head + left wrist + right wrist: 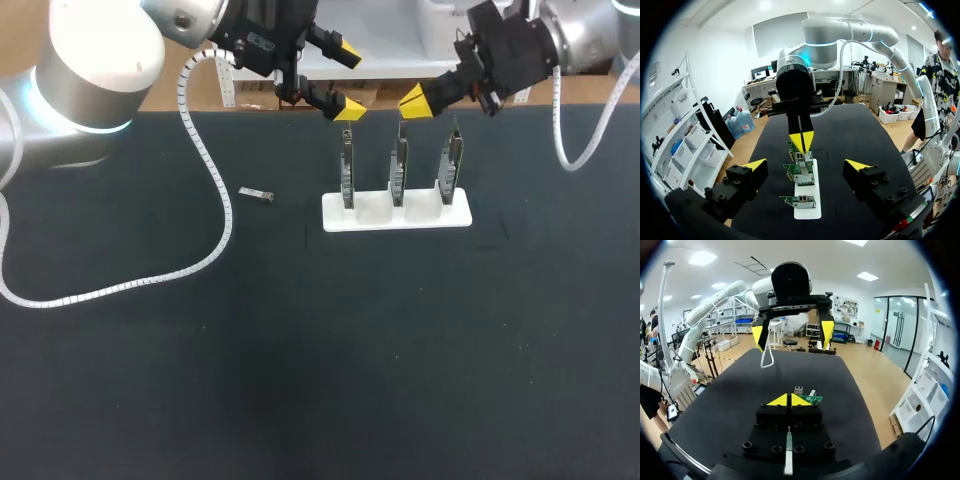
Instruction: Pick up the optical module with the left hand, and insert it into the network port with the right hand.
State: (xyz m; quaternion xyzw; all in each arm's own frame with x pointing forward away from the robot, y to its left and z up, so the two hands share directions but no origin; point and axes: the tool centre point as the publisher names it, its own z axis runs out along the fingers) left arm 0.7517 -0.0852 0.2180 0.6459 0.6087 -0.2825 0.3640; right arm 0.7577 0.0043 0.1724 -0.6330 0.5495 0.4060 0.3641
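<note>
**Left fingers spread, module lying untouched**

The left gripper (346, 80) hangs empty above the rack, its yellow-tipped fingers wide apart. The right gripper (415, 101) beside it has its tips pressed together on nothing. The optical module (257, 194), a slim metal block, lies flat on the matte black table (300, 350), left of the white holder (395, 214) and its three upright green circuit boards (399, 170). It looks light, rigid and smooth, probably slippery. A pinch across its long sides seems safest, leaving one end free.
</note>
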